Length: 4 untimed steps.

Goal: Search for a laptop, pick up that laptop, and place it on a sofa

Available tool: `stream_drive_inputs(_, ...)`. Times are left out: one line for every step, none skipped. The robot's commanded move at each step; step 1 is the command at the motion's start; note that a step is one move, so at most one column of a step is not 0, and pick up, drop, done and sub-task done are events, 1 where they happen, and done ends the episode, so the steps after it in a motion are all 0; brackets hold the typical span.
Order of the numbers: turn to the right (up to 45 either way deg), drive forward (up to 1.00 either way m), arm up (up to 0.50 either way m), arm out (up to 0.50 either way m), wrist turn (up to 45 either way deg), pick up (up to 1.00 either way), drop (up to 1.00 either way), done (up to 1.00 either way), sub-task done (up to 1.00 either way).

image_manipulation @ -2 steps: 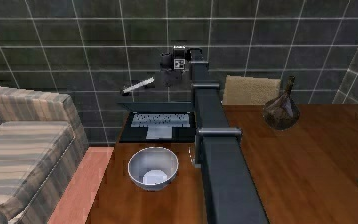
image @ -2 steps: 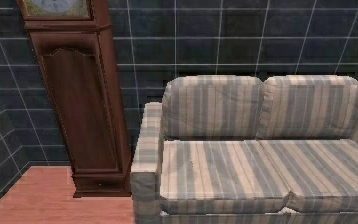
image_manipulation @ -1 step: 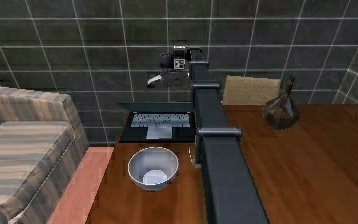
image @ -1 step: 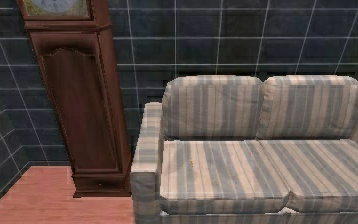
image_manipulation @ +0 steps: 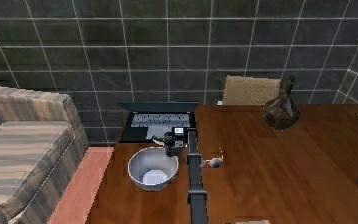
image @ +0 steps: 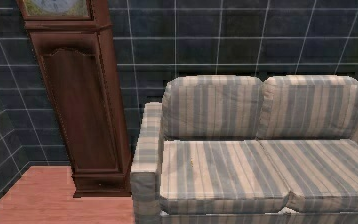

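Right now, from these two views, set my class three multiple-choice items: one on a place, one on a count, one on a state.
1. Where is the laptop?
A. On the floor by a clock.
B. On a chair seat.
C. At the far corner of the wooden table.

2. How many back cushions does the sofa show in the forward view?
A. Two.
B. One.
C. Four.

3. In what state is the laptop?
A. Shut flat.
B. Open, with its keyboard showing.
C. Turned upside down.

Answers:
1 C: in the arm side view it sits at the tabletop's far corner on the sofa's side.
2 A: two striped back cushions stand side by side.
3 B: the rows of keys face up in front of a raised lid.
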Motion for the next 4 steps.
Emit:
stream_drive_inputs(0.0, 0.0, 0.0, 0.0, 0.0, 1.0, 0.0, 0.0, 0.0)
stream_drive_inputs(0.0, 0.0, 0.1, 0.0, 0.0, 0.0, 0.0, 0.0, 0.0)
stream_drive_inputs(0.0, 0.0, 0.22, 0.0, 0.0, 0.0, 0.0, 0.0, 0.0)
stream_drive_inputs(0.0, 0.0, 0.0, 0.0, -45.0, 0.0, 0.0, 0.0, 0.0)
